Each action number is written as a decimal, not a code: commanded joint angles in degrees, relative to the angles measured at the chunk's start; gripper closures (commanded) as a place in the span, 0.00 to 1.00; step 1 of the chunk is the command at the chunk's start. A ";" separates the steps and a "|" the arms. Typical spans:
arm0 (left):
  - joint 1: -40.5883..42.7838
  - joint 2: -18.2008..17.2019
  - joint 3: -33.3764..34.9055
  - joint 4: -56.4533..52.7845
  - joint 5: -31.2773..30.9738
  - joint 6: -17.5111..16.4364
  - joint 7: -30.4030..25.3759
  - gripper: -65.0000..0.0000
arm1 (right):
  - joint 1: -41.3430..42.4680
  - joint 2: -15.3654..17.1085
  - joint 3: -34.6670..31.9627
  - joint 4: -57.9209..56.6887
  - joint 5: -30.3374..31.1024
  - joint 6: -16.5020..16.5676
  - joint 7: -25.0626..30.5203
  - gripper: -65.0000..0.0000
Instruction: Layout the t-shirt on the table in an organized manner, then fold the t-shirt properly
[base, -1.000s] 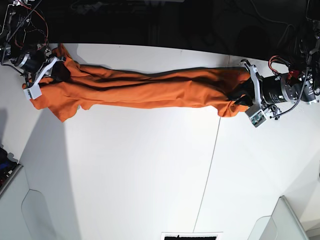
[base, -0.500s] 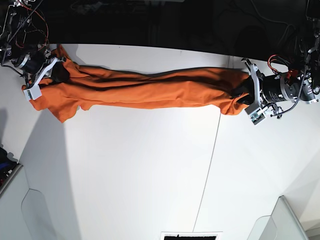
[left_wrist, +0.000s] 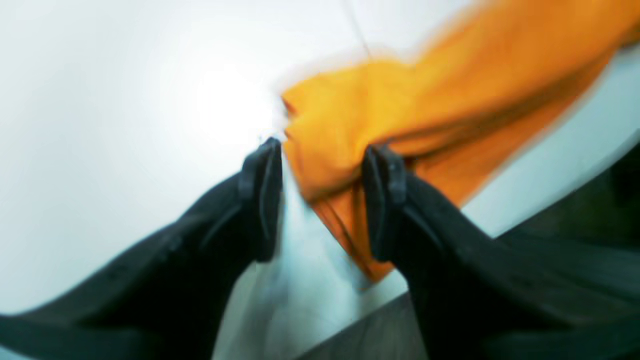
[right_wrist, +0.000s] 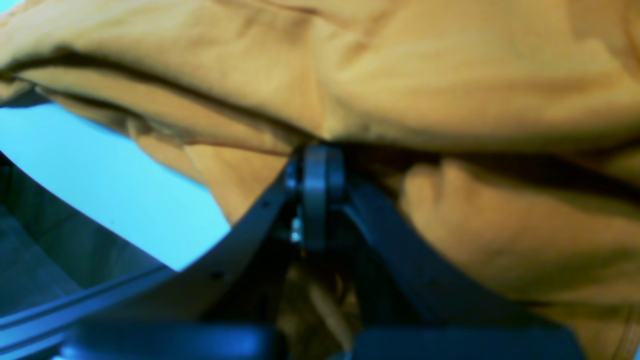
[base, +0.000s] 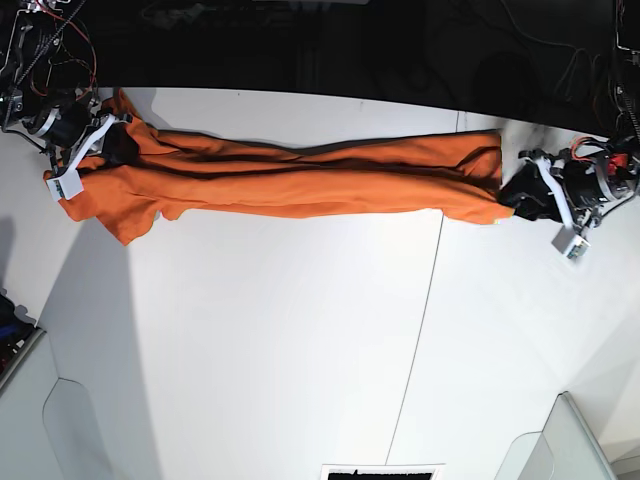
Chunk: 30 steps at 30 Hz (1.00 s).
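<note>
The shirt (base: 300, 175) lies stretched in a long, bunched band across the far part of the table (base: 300, 340), one end pinched in the right gripper (right_wrist: 315, 165), whose jaws are pressed together with cloth gathered over and around their tips. The left gripper (left_wrist: 320, 200) has its jaws parted, and the shirt's other end sits just ahead of them, a fold lying against the inner face of one finger (left_wrist: 385, 200) but no longer pinched; in the base view that gripper (base: 525, 195) sits just beyond the cloth's edge. Compared with a second ago, when the left jaws were clamped on that end and the cloth was drawn taut toward them, they have let go and pulled back away from the shirt, and the released end is still folded and bunched; the right end looks unchanged. To do this laying-out step well, I judge the left gripper should back clear of the hem without dragging it, then take a single outer edge rather than the whole bundle, so the band can be opened toward the near side of the table. The right grip should hold steady as an anchor while that happens, otherwise the folds will simply shift along instead of spreading.
</note>
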 joint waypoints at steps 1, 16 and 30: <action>-0.63 -0.20 -2.05 0.66 -2.67 -1.36 0.76 0.49 | 0.15 0.83 0.35 0.61 -0.59 -0.07 -0.70 1.00; 2.69 11.28 -4.00 -9.53 1.42 -0.31 -1.46 0.41 | 0.13 0.81 0.35 0.61 -1.66 -0.07 -0.81 1.00; 2.97 16.48 -3.87 -9.88 2.03 -4.38 -1.81 0.97 | 0.17 0.79 0.35 0.61 -1.62 -0.07 -0.31 1.00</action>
